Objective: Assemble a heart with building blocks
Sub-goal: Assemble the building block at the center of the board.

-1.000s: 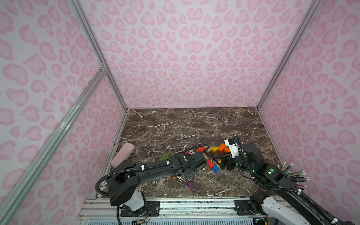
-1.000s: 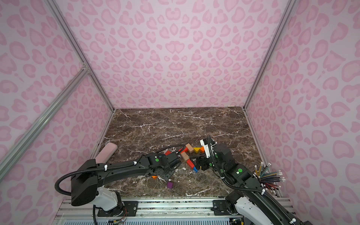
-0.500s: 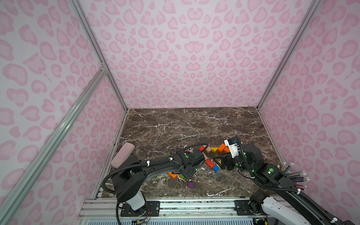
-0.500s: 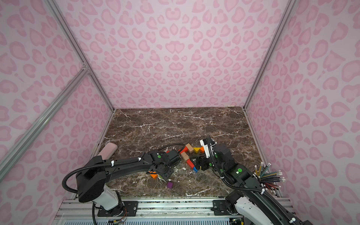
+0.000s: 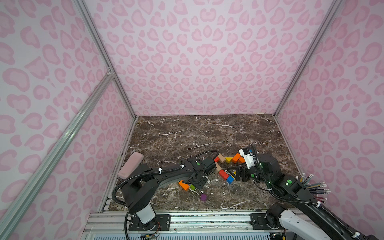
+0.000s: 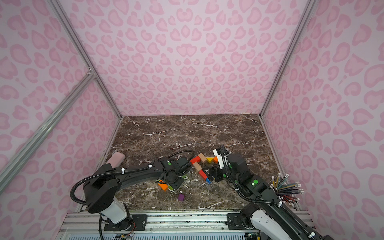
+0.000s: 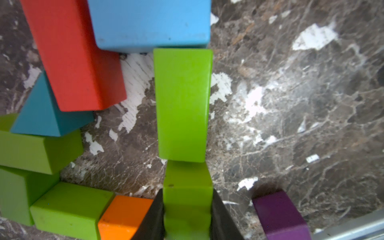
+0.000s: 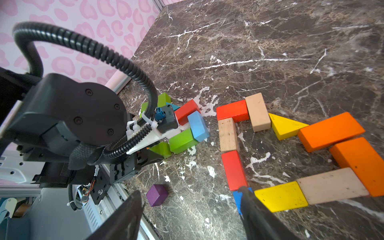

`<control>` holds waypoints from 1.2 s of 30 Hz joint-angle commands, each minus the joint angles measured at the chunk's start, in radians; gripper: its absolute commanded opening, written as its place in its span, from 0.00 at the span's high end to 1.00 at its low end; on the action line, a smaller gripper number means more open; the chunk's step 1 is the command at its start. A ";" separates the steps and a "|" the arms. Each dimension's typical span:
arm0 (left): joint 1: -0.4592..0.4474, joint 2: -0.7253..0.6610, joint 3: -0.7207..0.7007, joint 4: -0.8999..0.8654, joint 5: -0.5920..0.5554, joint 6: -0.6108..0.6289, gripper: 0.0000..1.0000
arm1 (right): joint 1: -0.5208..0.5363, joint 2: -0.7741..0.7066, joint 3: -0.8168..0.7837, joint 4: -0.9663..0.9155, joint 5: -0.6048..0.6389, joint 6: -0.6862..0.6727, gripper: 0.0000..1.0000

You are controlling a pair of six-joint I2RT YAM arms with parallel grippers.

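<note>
Building blocks form an outline on the marble floor: red (image 8: 232,111), tan (image 8: 257,112), yellow prism (image 8: 284,126), two orange bricks (image 8: 330,131), tan (image 8: 332,185), yellow (image 8: 280,196), blue cube (image 8: 236,197), red (image 8: 233,170). A second curved row of blocks lies beside it with a light blue block (image 7: 149,22), a red brick (image 7: 70,54) and a teal prism (image 7: 45,112). My left gripper (image 7: 188,220) is shut on a green block (image 7: 188,187), end to end with another green brick (image 7: 182,104). My right gripper (image 8: 191,207) is open and holds nothing, with one finger against the blue cube.
A purple cube (image 5: 203,197) lies alone near the front rail, and an orange block (image 5: 184,185) sits by the left gripper (image 5: 197,182). A bundle of coloured pencils (image 5: 315,187) stands at the right wall. A pink pad (image 5: 131,165) leans at the left wall.
The left arm's elbow has swung to the right and its wrist shifted over the second row, uncovering the orange block. The right arm has stayed put.
</note>
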State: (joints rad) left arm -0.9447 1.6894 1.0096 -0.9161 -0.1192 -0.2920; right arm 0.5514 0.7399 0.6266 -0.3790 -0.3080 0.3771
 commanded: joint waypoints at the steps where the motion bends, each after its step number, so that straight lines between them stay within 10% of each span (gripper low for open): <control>1: 0.006 0.004 0.000 0.050 0.022 0.015 0.79 | -0.001 0.002 0.003 0.023 0.002 -0.002 0.23; 36: 0.027 0.041 -0.001 0.051 0.035 0.022 0.57 | 0.001 0.007 0.002 0.019 0.005 -0.002 0.23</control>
State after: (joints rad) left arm -0.9188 1.7306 1.0061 -0.8829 -0.0799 -0.2703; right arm 0.5514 0.7494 0.6262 -0.3790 -0.3050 0.3771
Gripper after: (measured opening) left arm 0.439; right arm 0.765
